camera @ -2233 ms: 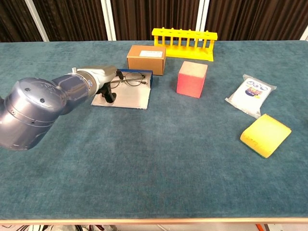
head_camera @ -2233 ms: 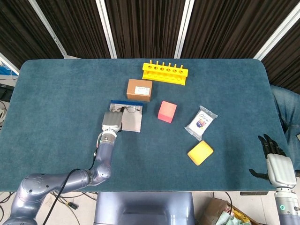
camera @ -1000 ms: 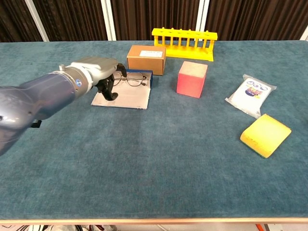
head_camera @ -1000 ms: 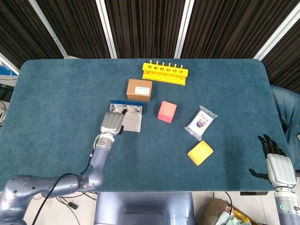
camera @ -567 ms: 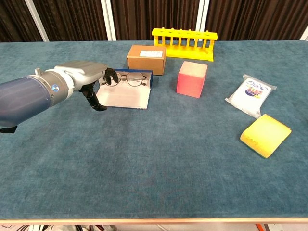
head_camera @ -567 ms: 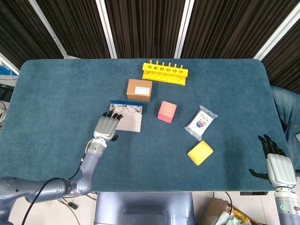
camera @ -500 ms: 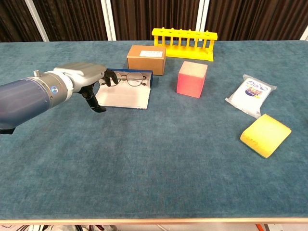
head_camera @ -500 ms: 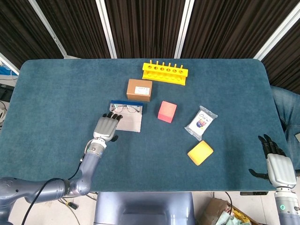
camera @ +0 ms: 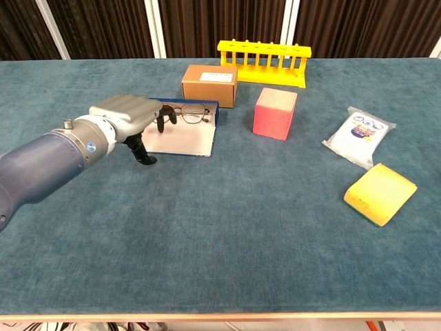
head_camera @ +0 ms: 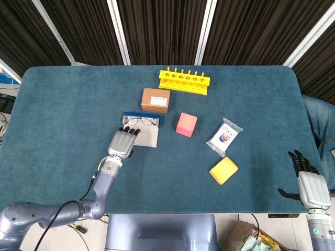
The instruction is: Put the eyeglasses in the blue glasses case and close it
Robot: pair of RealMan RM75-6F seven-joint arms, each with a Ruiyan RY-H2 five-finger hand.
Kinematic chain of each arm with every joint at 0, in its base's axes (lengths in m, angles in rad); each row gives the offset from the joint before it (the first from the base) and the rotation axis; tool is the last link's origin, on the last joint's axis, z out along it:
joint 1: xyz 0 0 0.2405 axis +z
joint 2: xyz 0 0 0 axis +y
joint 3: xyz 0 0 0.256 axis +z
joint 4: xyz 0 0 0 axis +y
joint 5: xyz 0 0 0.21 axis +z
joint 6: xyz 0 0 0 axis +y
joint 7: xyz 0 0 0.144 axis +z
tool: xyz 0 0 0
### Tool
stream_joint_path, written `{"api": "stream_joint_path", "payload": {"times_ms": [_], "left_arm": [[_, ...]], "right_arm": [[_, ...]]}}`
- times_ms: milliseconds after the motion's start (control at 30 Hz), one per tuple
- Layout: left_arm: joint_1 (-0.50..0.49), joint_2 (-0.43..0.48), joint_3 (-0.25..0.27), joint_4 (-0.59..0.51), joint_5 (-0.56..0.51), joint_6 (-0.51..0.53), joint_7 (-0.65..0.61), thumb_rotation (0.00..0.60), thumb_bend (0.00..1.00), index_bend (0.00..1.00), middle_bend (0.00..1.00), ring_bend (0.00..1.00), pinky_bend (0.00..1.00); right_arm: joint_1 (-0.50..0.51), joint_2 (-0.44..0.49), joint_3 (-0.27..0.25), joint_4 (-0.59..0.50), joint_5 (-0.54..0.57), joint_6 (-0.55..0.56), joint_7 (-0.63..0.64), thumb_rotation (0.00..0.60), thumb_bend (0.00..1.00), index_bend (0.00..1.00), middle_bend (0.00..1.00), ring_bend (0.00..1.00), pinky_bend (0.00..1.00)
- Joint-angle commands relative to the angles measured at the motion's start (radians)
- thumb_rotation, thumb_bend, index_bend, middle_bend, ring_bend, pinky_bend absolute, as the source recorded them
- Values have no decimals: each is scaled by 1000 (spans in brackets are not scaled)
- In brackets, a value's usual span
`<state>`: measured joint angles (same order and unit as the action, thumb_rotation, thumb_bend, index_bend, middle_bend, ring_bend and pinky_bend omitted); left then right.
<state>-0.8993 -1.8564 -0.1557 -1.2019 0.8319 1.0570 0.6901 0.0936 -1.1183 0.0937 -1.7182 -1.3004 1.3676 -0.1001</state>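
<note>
The blue glasses case (head_camera: 131, 114) lies open left of the table's middle, its pale grey lid (head_camera: 148, 137) flat toward me. The thin-framed eyeglasses (head_camera: 142, 121) rest in the blue tray, also visible in the chest view as eyeglasses (camera: 190, 113) against the case wall (camera: 216, 114). My left hand (head_camera: 121, 142) hovers at the case's near-left corner, fingers spread and holding nothing; in the chest view the left hand (camera: 126, 113) has its fingertips (camera: 163, 118) just beside the frame's left end. My right hand (head_camera: 309, 184) hangs open off the table's near-right edge.
A brown cardboard box (head_camera: 156, 99) stands just behind the case. Further back is a yellow tube rack (head_camera: 184, 81). A pink cube (head_camera: 186, 124) sits right of the case, then a white packet (head_camera: 224, 137) and a yellow sponge (head_camera: 223, 170).
My left hand let go of the glasses, drew back off the lid toward me and spread its fingers, then eased slightly right. The glasses stay in the tray. My right hand has not moved.
</note>
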Motion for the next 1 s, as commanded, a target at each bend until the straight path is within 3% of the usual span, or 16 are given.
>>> {"api": "stream_joint_path", "payload": {"times_ms": [33, 300, 767, 1000], "left_arm": [[0, -13, -2, 15, 13, -4, 4, 600, 236, 215, 313, 190, 263], [-4, -48, -11, 59, 47, -4, 23, 600, 238, 215, 285, 119, 157], [-10, -77, -48, 106, 53, -16, 56, 600, 274, 229, 280, 119, 158], [-7, -83, -58, 128, 48, -33, 56, 600, 274, 162, 236, 119, 158]], "right_arm": [[0, 0, 1, 0, 0, 2, 1, 600, 156, 6, 0, 129, 224], [1, 1, 1, -1, -1, 0, 4, 600, 156, 6, 0, 129, 224], [1, 0, 2, -4, 4, 0, 1, 600, 156, 6, 0, 128, 224], [2, -1, 2, -3, 7, -1, -1, 600, 156, 6, 0, 129, 224]]}}
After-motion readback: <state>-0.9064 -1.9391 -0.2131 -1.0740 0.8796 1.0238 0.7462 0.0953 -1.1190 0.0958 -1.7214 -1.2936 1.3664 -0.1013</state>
